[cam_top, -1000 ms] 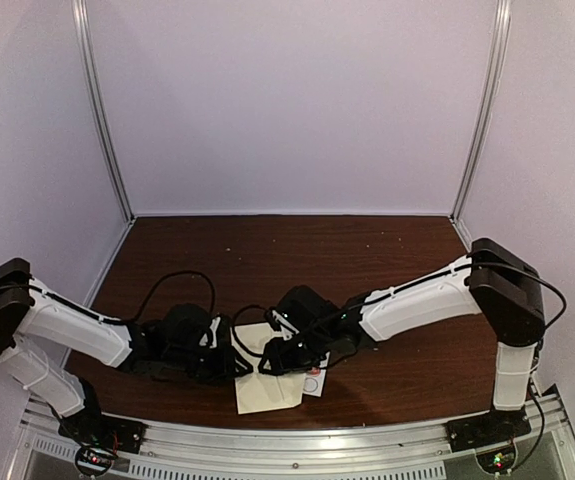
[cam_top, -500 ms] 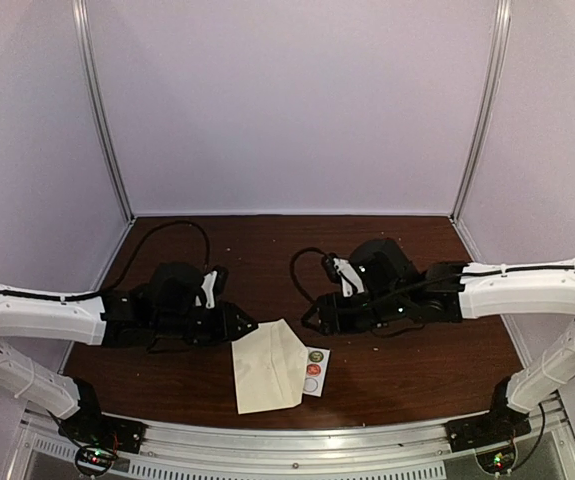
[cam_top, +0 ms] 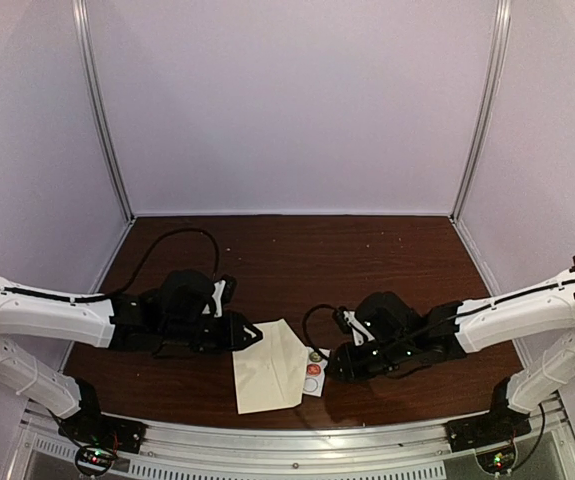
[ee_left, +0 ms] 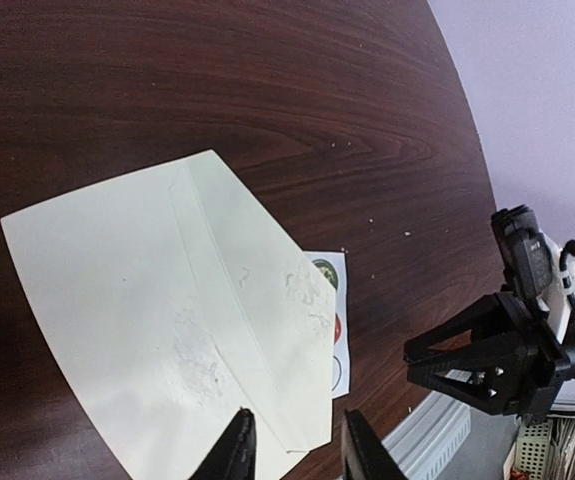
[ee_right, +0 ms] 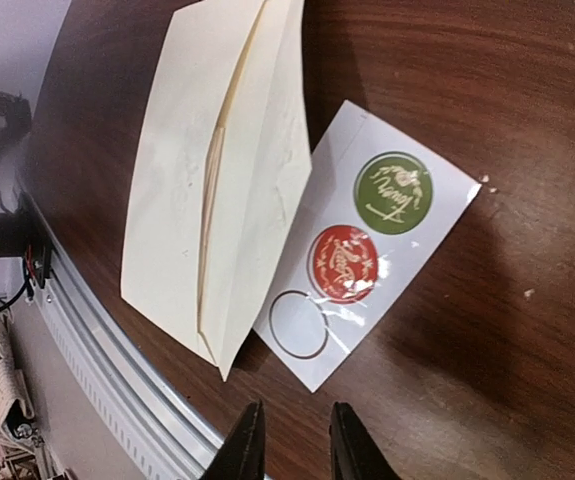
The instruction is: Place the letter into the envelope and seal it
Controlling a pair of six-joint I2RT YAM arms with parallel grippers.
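Matt paper envelope (cam_top: 267, 366), glossy wood table (cam_top: 367, 262)

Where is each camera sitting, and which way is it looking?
Top external: up high behind the arms, looking down at the table; both arms show, the left gripper and right gripper on either side of the envelope.
Left wrist: on the left arm, looking past its own two fingers at the envelope; the right gripper shows too.
Right wrist: on the right arm, looking past its own fingers at the sticker card and envelope.
Shared: all three see the envelope and sticker card.
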